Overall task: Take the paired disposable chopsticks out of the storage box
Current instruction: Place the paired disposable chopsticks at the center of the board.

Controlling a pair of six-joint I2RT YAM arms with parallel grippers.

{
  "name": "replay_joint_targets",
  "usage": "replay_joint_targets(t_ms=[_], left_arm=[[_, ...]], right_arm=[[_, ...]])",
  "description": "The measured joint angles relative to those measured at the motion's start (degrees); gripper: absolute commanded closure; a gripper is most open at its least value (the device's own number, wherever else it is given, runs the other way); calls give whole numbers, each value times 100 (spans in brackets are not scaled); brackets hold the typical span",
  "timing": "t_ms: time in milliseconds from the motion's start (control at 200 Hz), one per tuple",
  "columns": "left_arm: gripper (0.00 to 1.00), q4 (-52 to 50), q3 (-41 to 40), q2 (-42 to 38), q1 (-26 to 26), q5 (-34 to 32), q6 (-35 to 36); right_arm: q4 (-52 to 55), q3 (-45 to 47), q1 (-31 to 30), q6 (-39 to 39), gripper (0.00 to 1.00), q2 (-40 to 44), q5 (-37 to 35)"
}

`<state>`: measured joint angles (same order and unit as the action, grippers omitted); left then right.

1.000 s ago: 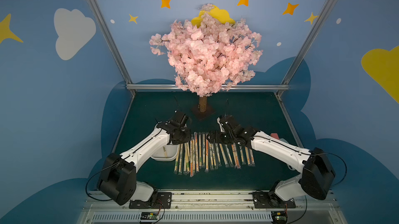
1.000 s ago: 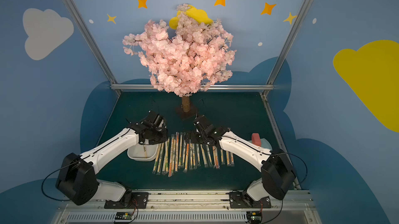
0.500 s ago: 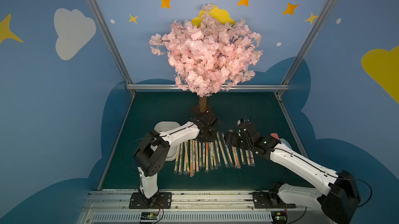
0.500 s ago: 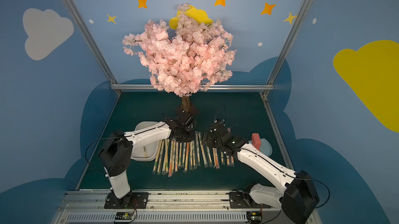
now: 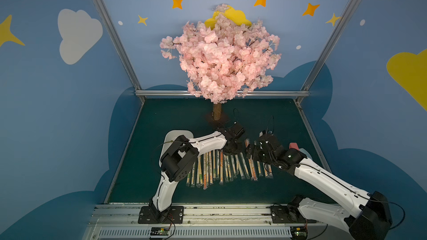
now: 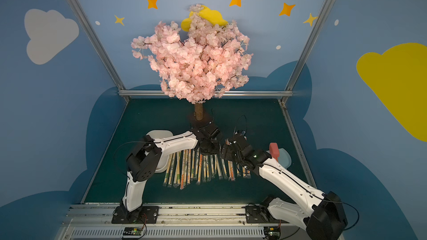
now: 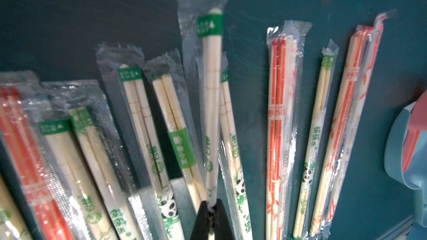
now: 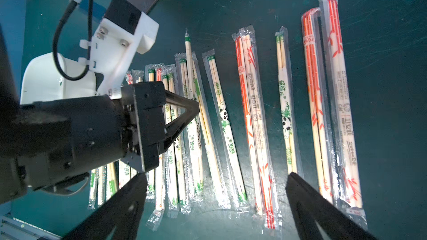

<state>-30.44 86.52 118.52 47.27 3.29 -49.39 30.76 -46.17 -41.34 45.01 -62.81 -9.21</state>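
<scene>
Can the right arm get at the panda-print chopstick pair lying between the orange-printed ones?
Probably yes: the right tool is open close by, and the panda-print pair lies flat on the mat, apart from its neighbours, with nothing over it.

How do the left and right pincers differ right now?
The left pincer is shut on a green-banded chopstick pair; the right pincer is open and holds nothing. The left pincer's jaws meet at a point; the right pincer's stand wide apart, spanning several pairs. Both are black, over the chopstick row.
</scene>
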Motion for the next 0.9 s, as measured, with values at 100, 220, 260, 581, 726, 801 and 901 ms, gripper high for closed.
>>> replay_joint_targets(t_ms=[100,220,260,581,726,801,901], left_arm=[[97,7,-7,22,0,22,-90],[93,35,-66,26,0,24,-190],[91,39,-98,26,0,33,-229],[72,28,-155,31,0,107,-350],[71,13,-208,-59,0,52,-295],[69,-31,-243,-238,0,-68,-192],[66,-98,-271,-656,0,-304,7]], right_arm=[[11,2,0,0,3,0,0],[11,2,0,0,3,0,2],[11,2,0,0,3,-2,2],[-13,2,0,0,3,-2,35],[-39,2,0,0,3,-2,76],[-52,2,0,0,3,-2,111],[-98,2,0,-2,3,-7,195]])
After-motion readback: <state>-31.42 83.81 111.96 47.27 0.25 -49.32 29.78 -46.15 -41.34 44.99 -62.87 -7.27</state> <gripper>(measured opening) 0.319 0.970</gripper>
